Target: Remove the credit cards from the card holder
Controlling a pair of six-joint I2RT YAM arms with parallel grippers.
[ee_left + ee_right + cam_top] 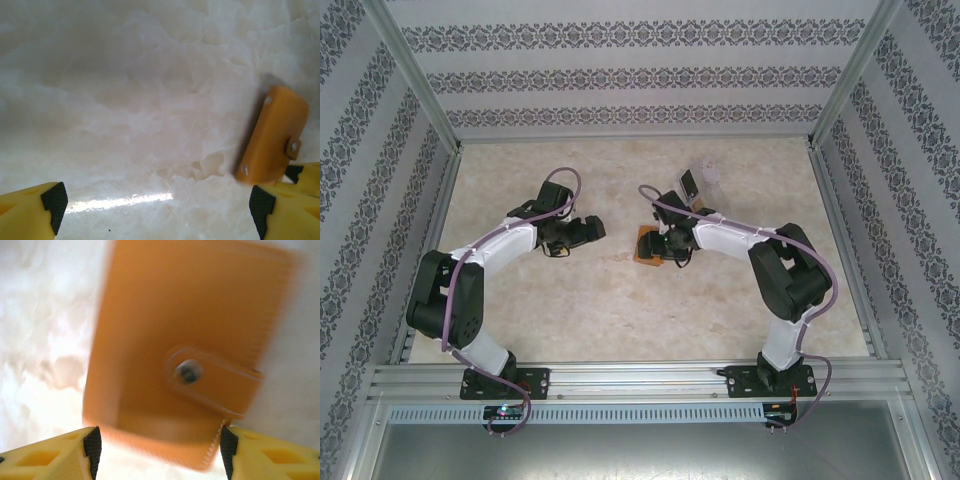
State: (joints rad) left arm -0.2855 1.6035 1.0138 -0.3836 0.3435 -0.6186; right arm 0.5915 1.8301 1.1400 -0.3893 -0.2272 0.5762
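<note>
The card holder (pixel 190 340) is a flat orange wallet, closed, with its snap tab (pixel 210 380) fastened across the front. It lies on the pale marble table (pixel 620 300) near the middle (pixel 646 247). My right gripper (pixel 157 445) is open and straddles its near edge. The right pad (pixel 227 447) touches a corner, and the left pad (pixel 92 447) stands just clear. The holder looks blurred. My left gripper (pixel 155 200) is open wide over bare table, with the card holder (pixel 275 135) just beyond its right finger. The credit cards are hidden.
A clear plastic container (pixel 710 183) with a small dark-and-white item (pixel 688 183) beside it stands behind the right arm. Patterned walls and metal rails (pixel 620 375) enclose the table. Bare table lies in front of both grippers.
</note>
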